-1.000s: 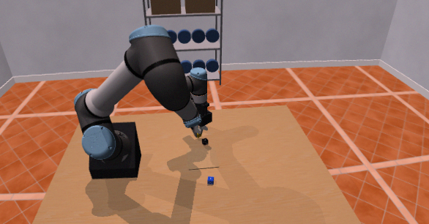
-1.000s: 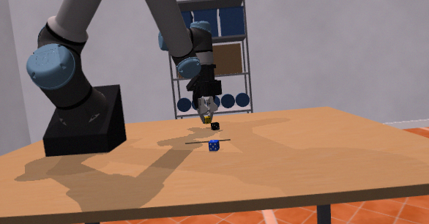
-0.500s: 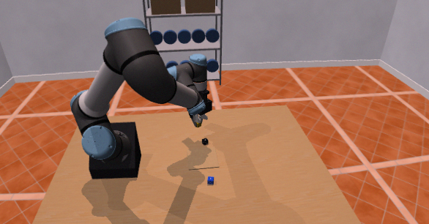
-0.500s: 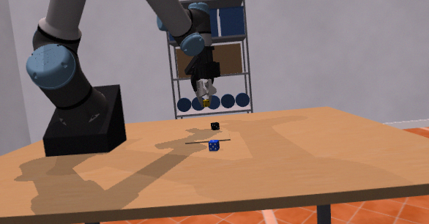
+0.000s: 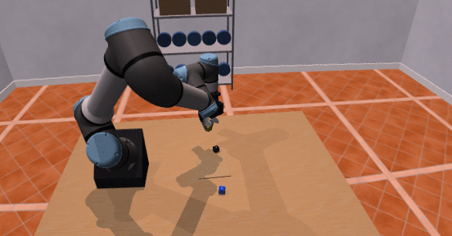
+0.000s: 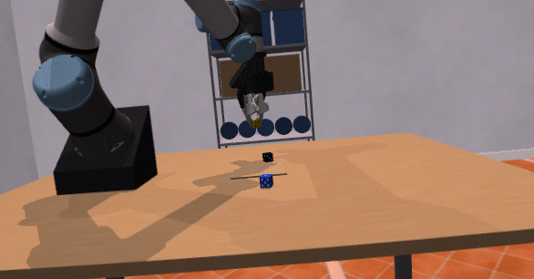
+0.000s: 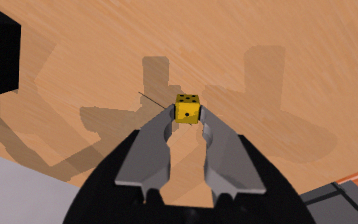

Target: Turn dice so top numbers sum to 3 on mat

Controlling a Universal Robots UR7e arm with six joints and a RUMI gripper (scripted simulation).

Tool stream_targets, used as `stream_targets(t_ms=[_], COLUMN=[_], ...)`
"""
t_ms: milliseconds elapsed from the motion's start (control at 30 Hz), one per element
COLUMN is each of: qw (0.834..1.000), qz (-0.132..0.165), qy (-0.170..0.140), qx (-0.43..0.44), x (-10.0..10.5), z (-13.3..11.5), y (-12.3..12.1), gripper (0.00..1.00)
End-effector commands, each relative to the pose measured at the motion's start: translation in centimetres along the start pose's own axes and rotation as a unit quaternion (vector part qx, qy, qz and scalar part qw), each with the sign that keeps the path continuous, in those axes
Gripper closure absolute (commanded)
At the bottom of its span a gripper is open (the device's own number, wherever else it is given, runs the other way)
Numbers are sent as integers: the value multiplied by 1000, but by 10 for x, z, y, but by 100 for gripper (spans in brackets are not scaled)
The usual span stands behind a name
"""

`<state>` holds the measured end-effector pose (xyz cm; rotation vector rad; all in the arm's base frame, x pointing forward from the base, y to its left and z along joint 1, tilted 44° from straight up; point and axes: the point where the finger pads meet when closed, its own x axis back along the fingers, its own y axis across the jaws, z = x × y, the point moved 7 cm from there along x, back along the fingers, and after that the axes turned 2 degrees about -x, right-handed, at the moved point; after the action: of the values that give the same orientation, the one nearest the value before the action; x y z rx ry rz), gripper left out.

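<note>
Desk (image 6: 410,197): wooden; arm base sits by its left edge.
Claw (image 7: 187,119): raised above the desk, fingers pinching the yellow die.
Yellow die (image 7: 187,108): in the air, between the fingertips.
Black die (image 5: 216,149): on desk, mid-area.
Blue die (image 5: 222,190): on desk, nearer front edge, apart from black die.

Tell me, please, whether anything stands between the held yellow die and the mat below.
Nothing visible does. The pincer holds the yellow die high over the table; the black die and blue die sit low by the mat.
</note>
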<state>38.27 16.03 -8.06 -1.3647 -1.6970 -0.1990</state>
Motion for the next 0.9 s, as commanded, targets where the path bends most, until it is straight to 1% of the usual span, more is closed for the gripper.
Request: stream_targets(t_ms=[0,133,233,367,500,600,733,867], qw=[1000,1000,999,993,981,981,969,963], qz=[0,-1,-1,-2,-2,-2,-1,-1], qy=[0,0,1,2,2,2,1,0], qx=[-1,-14,-47,-117,-192,-193,-249,-270], x=[1,2,4,6,7,7,6,5], z=[-1,-7,-23,-53,-80,-80,-97,-103], y=[0,-5,-18,-47,-81,-81,-107,-118], gripper=[94,94,94,94,94,94,94,94])
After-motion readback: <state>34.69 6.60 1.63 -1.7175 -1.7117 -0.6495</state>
